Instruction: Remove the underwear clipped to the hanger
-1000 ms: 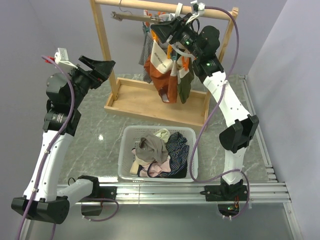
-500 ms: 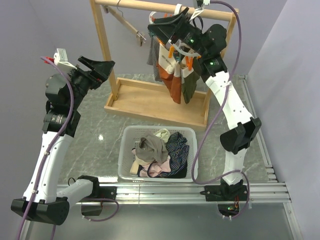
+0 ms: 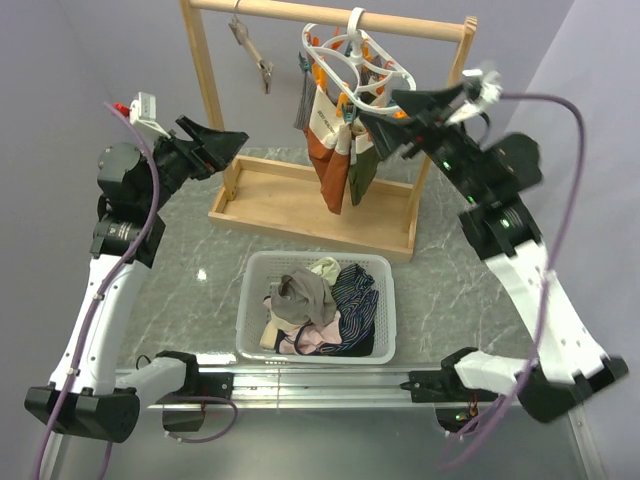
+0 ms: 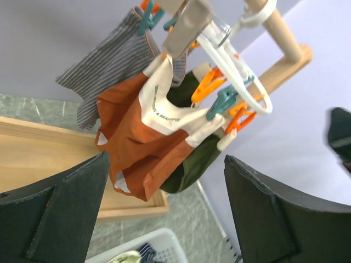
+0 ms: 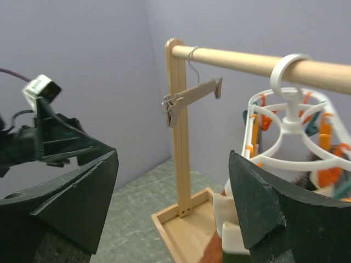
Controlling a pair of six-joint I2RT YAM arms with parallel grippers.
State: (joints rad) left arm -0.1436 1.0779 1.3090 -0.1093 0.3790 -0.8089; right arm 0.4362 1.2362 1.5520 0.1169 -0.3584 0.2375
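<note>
Underwear (image 3: pixel 335 165) bunches under the hanger (image 5: pixel 290 121) at twelve o'clock, back pieces half hidden; left claw (image 3: pixel 228 150) and right claw (image 3: pixel 385 112) gape empty.

left arm (image 3: pixel 100 300) raised | left fingers (image 4: pixel 55 213) spread wide, empty | right arm (image 3: pixel 545 300) raised | right fingers (image 5: pixel 66 197) spread, apparently empty

Rack (image 3: pixel 212 100), 12 o'clock: hanger (image 3: pixel 356 45) on rail, underwear (image 3: pixel 335 175) pegged below.
Basket (image 3: pixel 275 257) of clothes, 6 o'clock.
Left gripper (image 3: pixel 238 150), 10 o'clock, jaws spread, empty.
Right gripper (image 3: pixel 388 115), hanger's 4 o'clock, jaws spread, empty.
</note>
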